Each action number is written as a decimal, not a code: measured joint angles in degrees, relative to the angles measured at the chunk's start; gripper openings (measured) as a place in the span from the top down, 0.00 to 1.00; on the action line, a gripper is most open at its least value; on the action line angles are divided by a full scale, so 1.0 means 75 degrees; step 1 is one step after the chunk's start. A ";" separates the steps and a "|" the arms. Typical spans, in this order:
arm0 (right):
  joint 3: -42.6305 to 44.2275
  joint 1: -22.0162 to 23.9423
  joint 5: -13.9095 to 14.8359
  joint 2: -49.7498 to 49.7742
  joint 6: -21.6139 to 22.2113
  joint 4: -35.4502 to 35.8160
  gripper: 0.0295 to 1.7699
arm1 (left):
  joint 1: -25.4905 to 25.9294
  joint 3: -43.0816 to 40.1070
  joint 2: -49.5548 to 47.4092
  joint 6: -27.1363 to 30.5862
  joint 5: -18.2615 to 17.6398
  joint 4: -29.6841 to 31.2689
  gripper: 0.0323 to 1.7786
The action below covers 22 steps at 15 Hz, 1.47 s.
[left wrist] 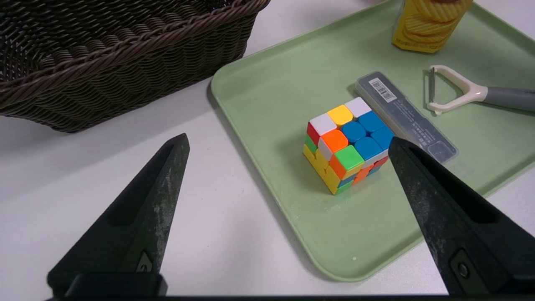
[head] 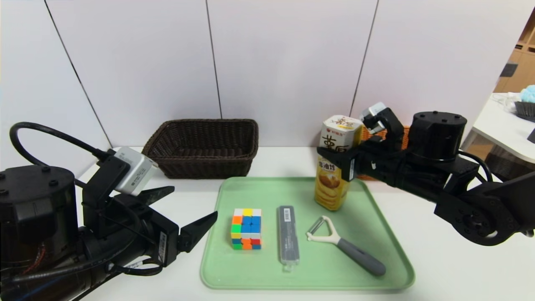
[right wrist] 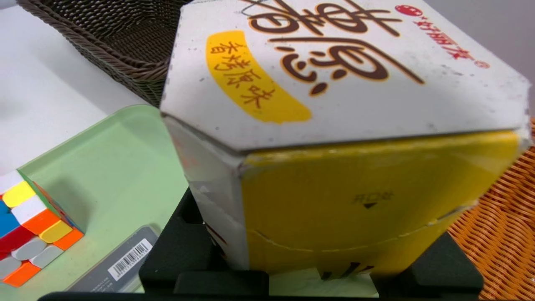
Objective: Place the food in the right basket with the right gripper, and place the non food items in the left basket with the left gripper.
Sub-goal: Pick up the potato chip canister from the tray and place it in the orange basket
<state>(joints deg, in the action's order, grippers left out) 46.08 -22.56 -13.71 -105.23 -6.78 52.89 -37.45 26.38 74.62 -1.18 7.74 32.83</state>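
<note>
White table [head: 439,259], green tray [head: 393,267], panelled wall [head: 284,62]

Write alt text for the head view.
The right end effector grips an upright chip box at the back of a green tray that also holds a cube, a grey case and a peeler. The left end effector hovers open beside the tray, a dark basket behind.

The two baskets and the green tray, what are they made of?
The dark basket looks like woven brown wicker or rattan, with twisted strands at its rim. The orange basket shows the same woven look. The green tray seems smooth matte plastic with a rounded, moulded rim.
</note>
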 joint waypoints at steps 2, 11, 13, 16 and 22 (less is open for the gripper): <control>0.0015 -0.0078 0.0033 0.0167 -0.0044 -0.0037 0.50 | 0.0000 0.0010 -0.0005 0.0008 0.0007 0.0000 0.05; 0.1201 0.0044 0.0198 0.1513 -0.0533 -0.1608 0.50 | 0.0000 0.0018 -0.0008 0.0018 0.0003 0.0003 0.05; 0.1635 0.0353 0.0150 0.1624 -0.0665 -0.1905 0.50 | 0.0000 0.0039 -0.0008 0.0020 -0.0003 0.0000 0.05; 0.2183 0.0860 0.0042 0.1650 -0.0808 -0.2316 0.51 | 0.0000 0.0047 -0.0011 0.0034 -0.0015 0.0003 0.05; 0.3270 0.1729 -0.0042 0.1190 -0.0805 -0.2474 0.51 | 0.0000 0.0073 -0.0023 0.0154 -0.0008 0.0007 0.05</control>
<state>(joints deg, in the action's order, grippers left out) 70.61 -9.59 -14.03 -96.31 -12.81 34.34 -37.45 26.93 74.45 -0.02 7.68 32.88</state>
